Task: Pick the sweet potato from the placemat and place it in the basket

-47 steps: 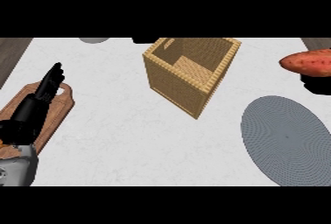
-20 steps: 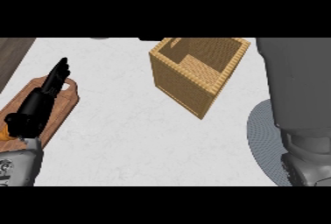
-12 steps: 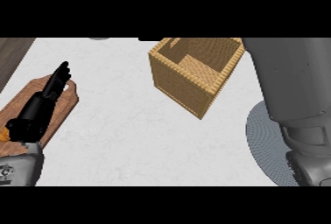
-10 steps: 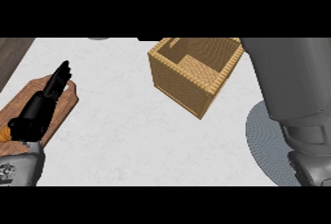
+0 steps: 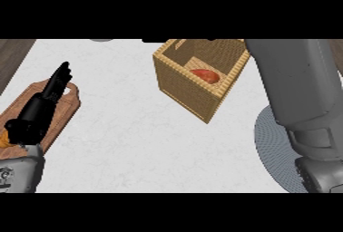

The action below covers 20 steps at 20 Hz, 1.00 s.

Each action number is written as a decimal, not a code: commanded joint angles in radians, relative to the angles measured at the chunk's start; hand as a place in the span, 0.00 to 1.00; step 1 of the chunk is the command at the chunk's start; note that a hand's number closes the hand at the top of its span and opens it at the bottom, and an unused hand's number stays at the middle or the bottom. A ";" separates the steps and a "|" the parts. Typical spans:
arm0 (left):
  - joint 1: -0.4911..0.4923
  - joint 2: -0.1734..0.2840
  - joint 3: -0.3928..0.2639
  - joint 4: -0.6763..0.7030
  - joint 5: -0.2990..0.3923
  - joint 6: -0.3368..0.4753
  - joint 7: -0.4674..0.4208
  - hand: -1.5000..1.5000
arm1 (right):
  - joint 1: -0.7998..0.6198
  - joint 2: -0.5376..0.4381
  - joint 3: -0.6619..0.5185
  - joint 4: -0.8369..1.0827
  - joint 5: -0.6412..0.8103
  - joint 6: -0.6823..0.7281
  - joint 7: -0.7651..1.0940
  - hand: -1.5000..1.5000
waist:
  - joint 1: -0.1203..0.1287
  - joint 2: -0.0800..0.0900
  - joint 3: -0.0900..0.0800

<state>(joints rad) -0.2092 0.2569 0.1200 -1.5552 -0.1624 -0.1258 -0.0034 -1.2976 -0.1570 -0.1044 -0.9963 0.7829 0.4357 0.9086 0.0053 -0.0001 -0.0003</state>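
White marbled bench [image 5: 134, 145] fills the view, with dark wood showing past its far-left edge. Left hand [image 5: 41, 108] rests at the view's left, fingers straight and together, pointing away over a wooden board [image 5: 67, 106] beneath it; it holds nothing. Up and to the right of that hand, well apart from it, stands the wicker basket [image 5: 191, 93], and the sweet potato [image 5: 205, 76] lies inside, red-orange against the inner wall. Only the right forearm [image 5: 295, 90] shows, crossing the view's right side just beside the basket and above the grey placemat [image 5: 271, 149]; the right hand itself is out of sight past the top edge, so its fingers cannot be judged.

With the sweet potato apparently down in the basket, the step in hand looks like the withdrawal. Doing it well means lifting the right arm straight up and clear of the rim before swinging back, so the forearm does not catch the basket wall and tip or drag it.
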 commanded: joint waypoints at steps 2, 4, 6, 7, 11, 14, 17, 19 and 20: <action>0.032 -0.022 -0.022 -0.013 -0.029 0.015 -0.018 0.50 | -0.044 -0.002 -0.050 0.049 -0.031 -0.030 0.001 0.00 | 0.007 0.002 0.000; 0.018 0.007 0.012 -0.012 0.002 -0.010 -0.041 0.50 | -0.005 0.043 -0.043 -0.011 -0.010 -0.134 0.007 0.00 | 0.006 0.001 0.000; -0.003 -0.023 -0.015 -0.003 -0.017 0.013 -0.001 0.50 | -0.018 0.046 -0.109 -0.058 -0.023 -0.252 0.007 0.00 | 0.003 0.002 0.000; 0.013 -0.026 -0.023 -0.001 -0.028 0.016 -0.013 0.50 | -0.009 0.046 -0.128 -0.064 -0.012 -0.325 -0.006 0.00 | 0.007 0.005 0.000; 0.014 0.009 0.010 -0.013 0.004 -0.016 0.001 0.50 | 0.048 0.031 -0.171 -0.180 0.024 -0.477 0.030 0.00 | -0.009 -0.004 0.001; 0.012 0.000 0.001 -0.042 0.003 -0.012 0.023 0.50 | 0.043 -0.055 -0.242 -0.179 0.027 -0.539 0.012 0.00 | -0.003 -0.002 0.001; 0.006 -0.023 -0.017 -0.013 -0.033 0.020 -0.004 0.50 | 0.124 -0.052 -0.247 -0.230 0.057 -0.613 0.022 0.00 | -0.013 -0.002 0.001; 0.036 -0.015 -0.007 -0.017 -0.031 0.015 -0.024 0.50 | 0.167 -0.126 -0.304 -0.292 0.011 -0.579 -0.002 0.00 | -0.018 -0.003 0.001; 0.053 0.009 0.028 -0.034 0.018 -0.021 -0.001 0.50 | 0.208 -0.137 -0.315 -0.361 -0.009 -0.558 0.005 0.00 | -0.020 -0.008 0.001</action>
<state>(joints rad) -0.1867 0.2540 0.1284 -1.5745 -0.1669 -0.1282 -0.0037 -1.1710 -0.2356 -0.3669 -1.2476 0.8017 -0.1086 0.9129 -0.0081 -0.0035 0.0005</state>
